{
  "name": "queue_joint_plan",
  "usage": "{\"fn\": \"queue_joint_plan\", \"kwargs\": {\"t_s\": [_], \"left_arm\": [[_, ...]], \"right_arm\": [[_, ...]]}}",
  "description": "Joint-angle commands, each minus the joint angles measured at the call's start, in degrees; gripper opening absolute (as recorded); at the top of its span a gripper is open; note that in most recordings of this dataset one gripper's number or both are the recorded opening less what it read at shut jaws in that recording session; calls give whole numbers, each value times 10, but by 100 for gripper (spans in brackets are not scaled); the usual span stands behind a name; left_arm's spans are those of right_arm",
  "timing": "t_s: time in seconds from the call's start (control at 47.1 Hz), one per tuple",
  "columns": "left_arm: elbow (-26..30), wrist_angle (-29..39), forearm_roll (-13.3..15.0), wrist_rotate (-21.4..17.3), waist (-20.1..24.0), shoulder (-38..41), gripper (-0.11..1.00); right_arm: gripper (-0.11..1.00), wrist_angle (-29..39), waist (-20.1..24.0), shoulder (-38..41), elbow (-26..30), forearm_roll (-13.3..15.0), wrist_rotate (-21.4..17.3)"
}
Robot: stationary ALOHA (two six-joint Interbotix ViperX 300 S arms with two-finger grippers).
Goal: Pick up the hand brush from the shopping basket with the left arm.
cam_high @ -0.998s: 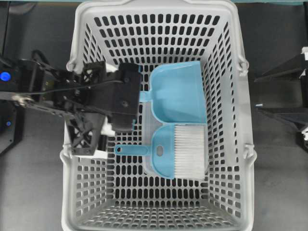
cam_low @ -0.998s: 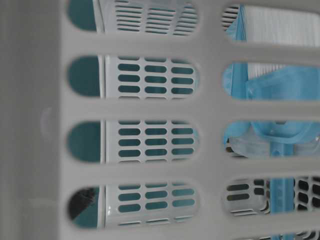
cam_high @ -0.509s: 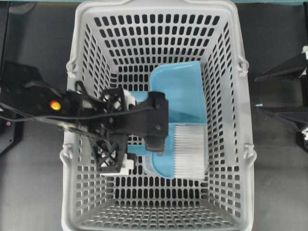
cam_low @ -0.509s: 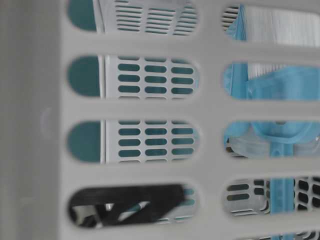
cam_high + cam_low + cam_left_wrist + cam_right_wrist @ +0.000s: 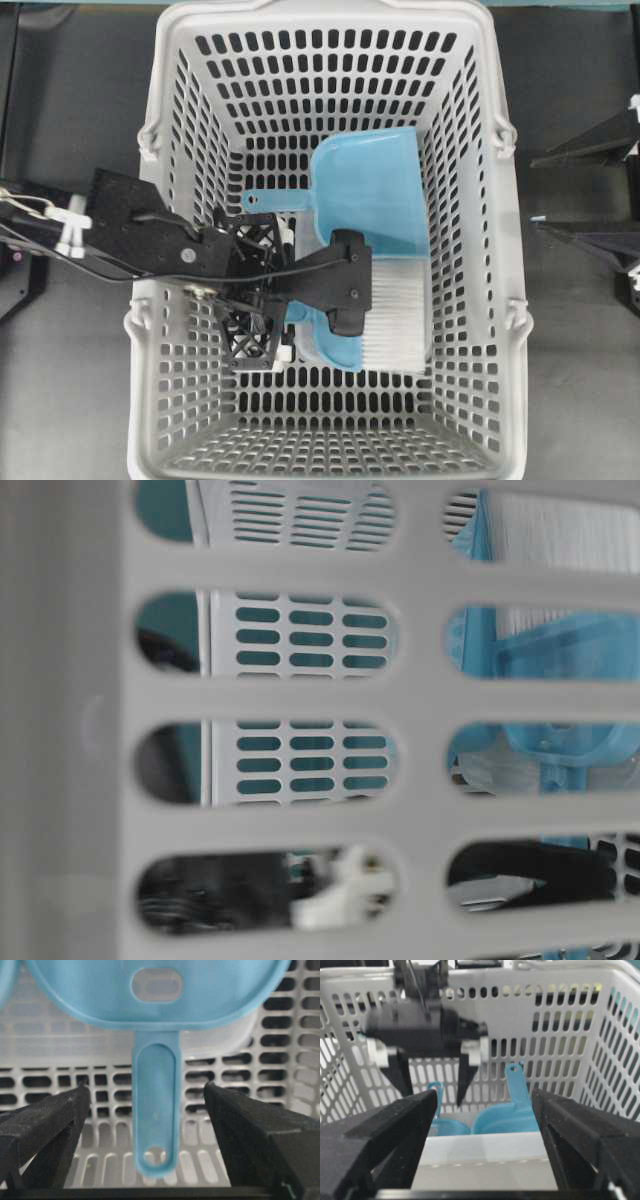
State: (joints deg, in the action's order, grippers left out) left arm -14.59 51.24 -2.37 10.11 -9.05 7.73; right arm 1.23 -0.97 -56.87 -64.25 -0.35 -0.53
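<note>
Now lower, left gripper (image 5: 145,1095) astride brush handle (image 5: 156,1120).

No readable text, labels, brand names, numbers or signs appear in any view; the shopping basket (image 5: 170,150), the hand brush (image 5: 155,1110) and the dustpan (image 5: 370,190) carry plain, unmarked plastic surfaces.
</note>
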Motion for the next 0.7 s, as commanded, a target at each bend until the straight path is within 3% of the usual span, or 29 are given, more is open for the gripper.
{"fn": "queue_joint_plan", "kwargs": {"t_s": [0.0, 0.34, 0.679], "left_arm": [[-5, -19, -1, 1, -3, 1, 91], [-34, -65, -2, -1, -2, 33, 91], [-38, -67, -2, -1, -2, 37, 91]], "right_arm": [[73, -6, -1, 2, 6, -4, -1], [73, -6, -1, -2, -1, -4, -1], [73, -7, -1, -2, -4, -4, -1]]}}
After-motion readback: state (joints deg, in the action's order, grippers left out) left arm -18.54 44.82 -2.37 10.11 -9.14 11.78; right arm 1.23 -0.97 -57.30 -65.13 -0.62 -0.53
